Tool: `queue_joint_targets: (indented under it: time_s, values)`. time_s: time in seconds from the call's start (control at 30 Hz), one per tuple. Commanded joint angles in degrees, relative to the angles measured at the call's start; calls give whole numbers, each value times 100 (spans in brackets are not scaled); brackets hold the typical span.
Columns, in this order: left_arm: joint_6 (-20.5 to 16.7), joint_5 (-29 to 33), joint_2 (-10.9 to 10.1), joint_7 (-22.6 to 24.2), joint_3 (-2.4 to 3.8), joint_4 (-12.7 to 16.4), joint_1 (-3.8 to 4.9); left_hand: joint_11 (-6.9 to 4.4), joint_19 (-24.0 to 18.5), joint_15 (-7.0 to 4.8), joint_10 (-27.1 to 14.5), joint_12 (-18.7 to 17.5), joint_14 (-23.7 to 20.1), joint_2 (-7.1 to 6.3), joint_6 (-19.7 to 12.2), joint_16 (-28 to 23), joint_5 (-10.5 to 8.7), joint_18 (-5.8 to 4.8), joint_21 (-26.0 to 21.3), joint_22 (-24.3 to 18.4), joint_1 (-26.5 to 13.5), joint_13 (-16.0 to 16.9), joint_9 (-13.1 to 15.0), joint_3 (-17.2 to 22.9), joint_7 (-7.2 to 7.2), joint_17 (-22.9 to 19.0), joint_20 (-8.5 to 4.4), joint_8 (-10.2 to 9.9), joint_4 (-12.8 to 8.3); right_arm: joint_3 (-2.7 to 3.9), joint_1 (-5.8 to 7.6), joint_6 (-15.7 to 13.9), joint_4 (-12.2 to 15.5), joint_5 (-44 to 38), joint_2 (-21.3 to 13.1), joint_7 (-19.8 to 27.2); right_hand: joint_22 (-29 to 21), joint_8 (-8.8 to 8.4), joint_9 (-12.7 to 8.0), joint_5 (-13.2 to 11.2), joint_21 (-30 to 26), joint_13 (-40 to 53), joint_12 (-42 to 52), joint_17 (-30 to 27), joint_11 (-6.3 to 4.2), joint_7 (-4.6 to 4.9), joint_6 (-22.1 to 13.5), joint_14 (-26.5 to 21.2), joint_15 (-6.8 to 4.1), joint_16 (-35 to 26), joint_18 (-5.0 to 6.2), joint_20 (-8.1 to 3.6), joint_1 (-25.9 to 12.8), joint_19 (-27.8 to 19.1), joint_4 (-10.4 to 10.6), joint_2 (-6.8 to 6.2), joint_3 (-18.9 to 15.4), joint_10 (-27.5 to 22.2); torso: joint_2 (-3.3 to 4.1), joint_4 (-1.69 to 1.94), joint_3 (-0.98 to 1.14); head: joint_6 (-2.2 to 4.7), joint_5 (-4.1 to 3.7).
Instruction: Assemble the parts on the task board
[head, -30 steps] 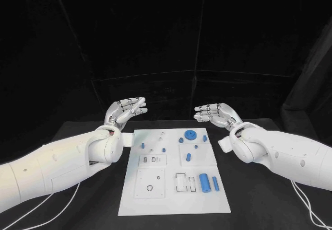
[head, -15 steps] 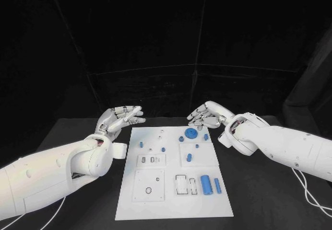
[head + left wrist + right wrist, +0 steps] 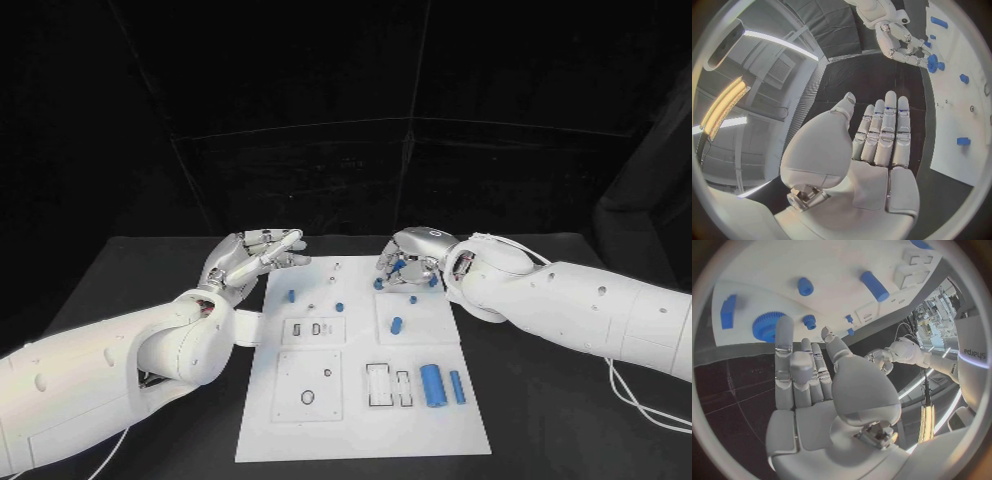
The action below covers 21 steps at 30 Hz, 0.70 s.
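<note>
Right hand point(image 3: 408, 267), mostly closed, is poised over the gear point(image 3: 768, 326) at the board's point(image 3: 361, 420) 12 o'clock; a grasp is judged next. Left hand point(image 3: 257, 254) is held released.

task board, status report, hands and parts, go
Right hand mostly closed, over blue gear, far end of task board. Left hand open, off board's left edge. Nothing in the way.
</note>
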Motion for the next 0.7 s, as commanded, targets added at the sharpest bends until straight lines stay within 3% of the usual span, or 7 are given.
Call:
queue_joint_targets:
  time_s: [0.03, 0.17, 0.47, 0.7]
  values:
    - [133, -149, -16, -20, 6, 40, 11, 2, 37, 25, 39, -30, 28, 19, 37, -38, 14, 88, -40, -9, 14, -10, -8, -1, 1, 7, -11, -25, -35, 8, 35, 266, 23, -681, 28, -369, 551, -1, 0, -26, 528, -1, 43, 497, -11, 5, -45, 229, 39, 424, -120, 42, -38, -31, 4, 12, 82, -30, 83, 17, -3, 13, -8]
    - [146, -167, -21, -33, 6, 47, 12, 6, 38, 29, 38, -51, 26, 23, 37, -57, 14, 88, -54, -21, 12, -13, -13, -6, 6, 10, -8, -39, -48, 9, 52, 356, 3, -735, 71, -403, 1370, -7, -3, -25, 1245, 2, 49, 822, 7, 30, -111, 208, 42, 716, -213, 90, -52, 40, 3, -16, 171, -50, 108, 28, -7, 7, -25]
    - [156, -177, -48, -58, 6, 68, 15, 16, 40, 37, 34, -89, 18, 30, 38, -94, 14, 87, -81, -43, 10, -19, -20, -14, 17, 14, -1, -65, -71, 9, 66, 425, -7, -763, 123, -432, 1869, -9, -4, -37, 1701, 3, 59, 1107, 26, 41, -124, 210, 53, 961, -252, 128, -47, 17, 5, 23, 342, -69, 146, 38, -11, -9, -27]
    - [165, -178, -48, -78, 6, 58, 15, 21, 42, 41, 31, -105, 16, 31, 37, -110, 14, 87, -92, -52, 9, -21, -22, -18, 23, 16, 2, -77, -81, 9, 68, 505, -35, -736, 172, -416, 2103, -11, -5, -67, 1905, 3, 76, 1181, 16, 35, -130, 211, 54, 1036, -275, 131, -49, 29, 4, 52, 463, -28, 162, 46, -2, -32, -35]
